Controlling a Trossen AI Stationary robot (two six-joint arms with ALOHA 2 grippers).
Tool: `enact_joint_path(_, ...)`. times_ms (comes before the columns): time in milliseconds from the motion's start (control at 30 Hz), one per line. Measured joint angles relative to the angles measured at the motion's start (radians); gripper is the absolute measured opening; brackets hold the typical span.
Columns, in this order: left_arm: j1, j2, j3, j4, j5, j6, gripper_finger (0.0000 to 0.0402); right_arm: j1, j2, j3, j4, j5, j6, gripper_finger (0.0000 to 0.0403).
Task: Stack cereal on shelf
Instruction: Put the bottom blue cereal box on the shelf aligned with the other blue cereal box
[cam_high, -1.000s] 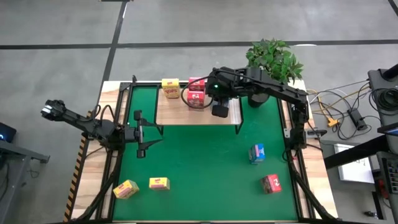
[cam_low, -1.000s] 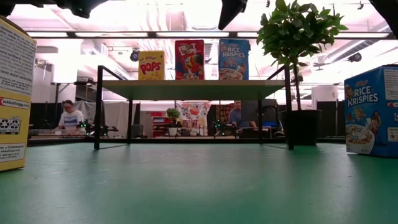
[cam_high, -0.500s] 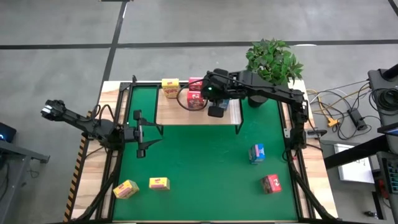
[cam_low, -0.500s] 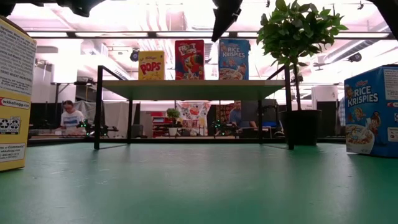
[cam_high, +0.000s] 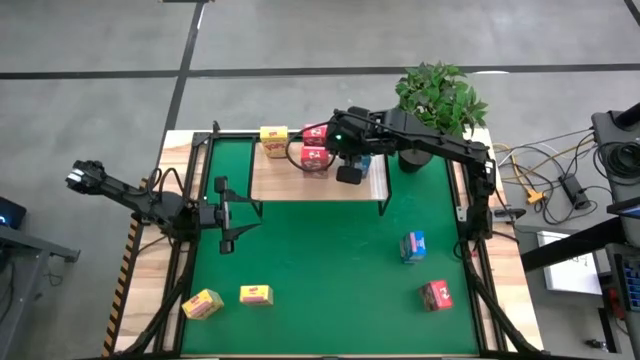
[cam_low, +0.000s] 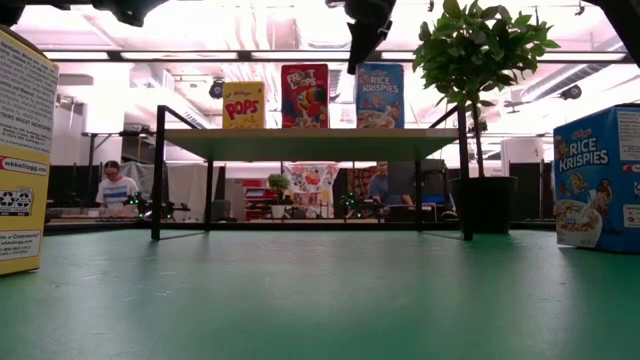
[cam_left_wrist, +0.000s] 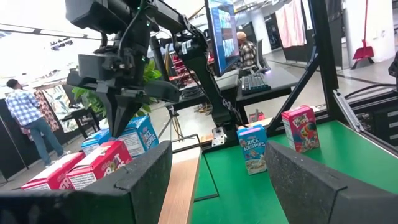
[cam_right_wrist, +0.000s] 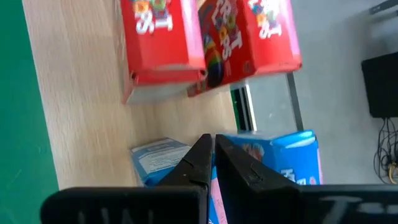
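The shelf (cam_high: 290, 182) stands at the far side of the green mat, carrying a yellow box (cam_high: 274, 140), red boxes (cam_high: 315, 150) and blue boxes (cam_right_wrist: 273, 155), all upright on their bases in the low view. My right gripper (cam_right_wrist: 211, 146) is shut. It hangs over the shelf's right end, with its tips at the top of the blue box (cam_low: 380, 95). My left gripper (cam_high: 235, 213) is open and waits over the mat's left side. Two yellow boxes (cam_high: 257, 294), a blue one (cam_high: 413, 246) and a red one (cam_high: 437, 295) lie on the mat. My right gripper comes from above, pointing down, with its shut fingertips (cam_low: 354, 64) at the upper near corner of the blue box (cam_low: 362, 70) on the shelf. I cannot tell whether they touch it.
A potted plant (cam_high: 440, 100) stands just right of the shelf, close to my right arm. A black metal frame (cam_high: 190, 200) borders the mat. People and desks show in the room behind the table. Open mat (cam_high: 320, 260) lies between the shelf and the loose boxes.
My right gripper has come down from above the shelf toward the top of the blue box, its fingers staying shut.
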Motion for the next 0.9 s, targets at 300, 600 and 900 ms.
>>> enact_joint_path(300, 0.0, 0.0, 0.0, 0.003, 0.0, 0.0, 0.024, -0.002, 0.0, -0.005, -0.024, 0.031, 0.0, 0.0012)
enact_joint_path(600, 0.0, 0.0, 0.0, 0.005, 0.0, 0.001, 0.024, -0.004, -0.004, -0.006, -0.028, 0.05, -0.005, 0.0012)
enact_joint_path(900, 0.0, 0.0, 0.0, 0.005, 0.0, 0.0, 0.024, 0.045, -0.035, 0.062, -0.091, 0.043, 0.069, 0.0012)
